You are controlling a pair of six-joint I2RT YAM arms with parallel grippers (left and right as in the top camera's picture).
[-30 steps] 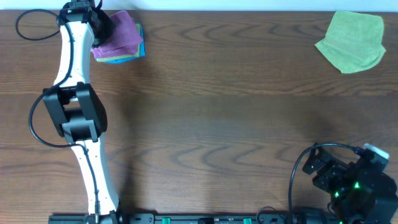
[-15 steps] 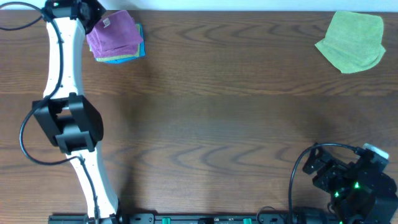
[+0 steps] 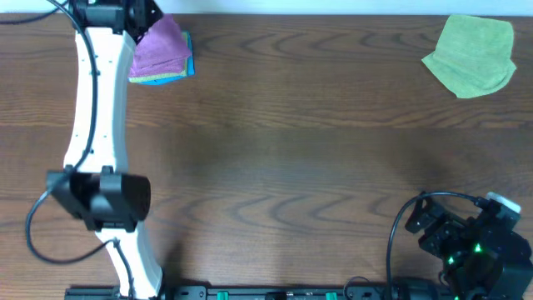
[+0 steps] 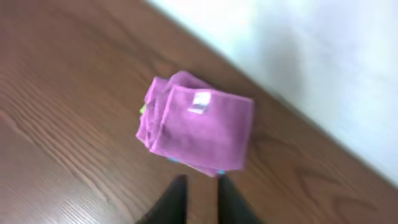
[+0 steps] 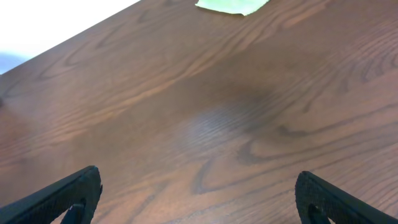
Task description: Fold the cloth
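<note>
The purple cloth (image 3: 158,52) lies folded into a small thick square at the table's far left back corner, white tag (image 4: 200,102) facing up. It rests on top of other folded cloths; a blue edge (image 3: 188,67) shows beneath it. My left gripper (image 4: 202,188) hovers high above the table, its jaws a narrow gap apart with only bare wood between them. In the overhead view the left gripper (image 3: 137,17) sits at the cloth's upper left. My right gripper (image 5: 199,190) stands wide open and empty over the front right of the table.
A lime-green cloth (image 3: 470,54) lies loosely at the back right corner, its edge visible in the right wrist view (image 5: 230,5). The table's back edge (image 4: 273,93) runs right behind the purple cloth. The right arm (image 3: 470,242) is tucked at the front right.
The left gripper came off the purple cloth, backed away and parted its jaws slightly; its elbow swung toward the front. The cloth stays folded on the stack. The right arm has not moved.
</note>
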